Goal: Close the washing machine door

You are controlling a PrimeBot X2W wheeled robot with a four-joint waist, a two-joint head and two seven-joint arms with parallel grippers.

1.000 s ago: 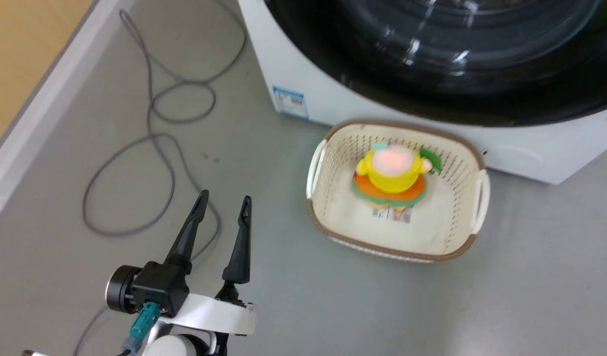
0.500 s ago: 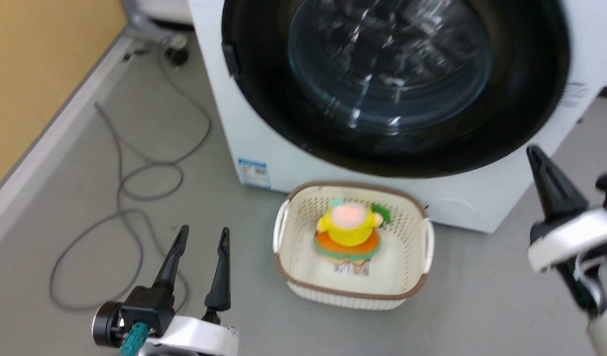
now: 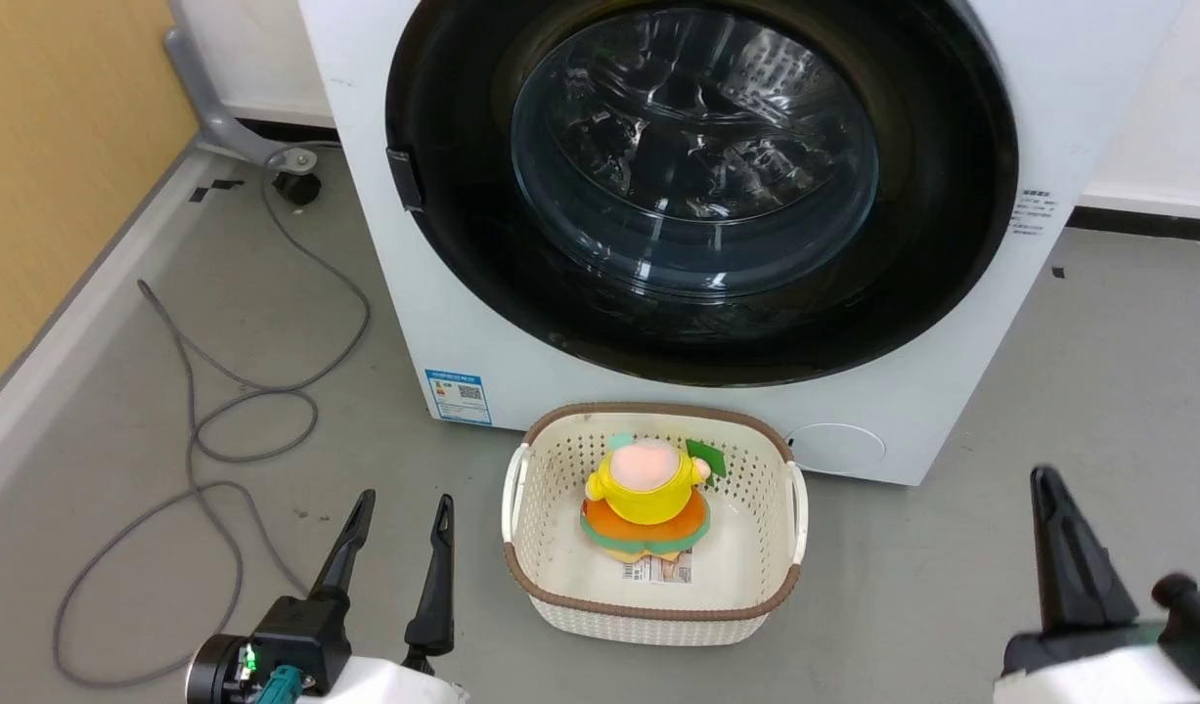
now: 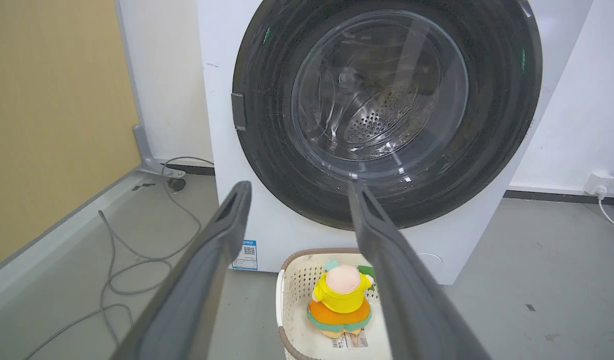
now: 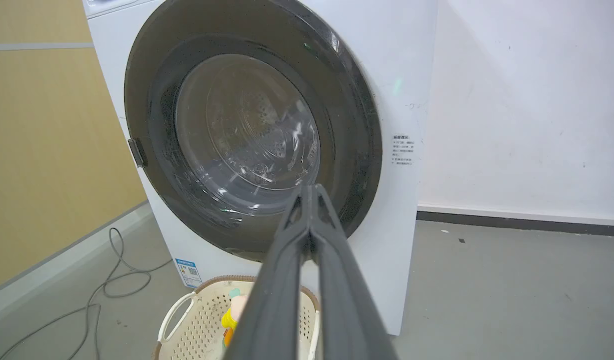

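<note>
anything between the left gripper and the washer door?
Nothing visible on the direct line from the left gripper to the washing machine door. A cream basket with a toy sits on the floor below the door, to the gripper's right.

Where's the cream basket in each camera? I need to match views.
Head view: cream basket bottom centre, in front of the washing machine.
Left wrist view: bottom centre, between the fingers of the left gripper.
Right wrist view: bottom, left of centre, partly behind the right gripper.
Shared landmark: blue sticker low on the machine's front, by the basket.
</note>
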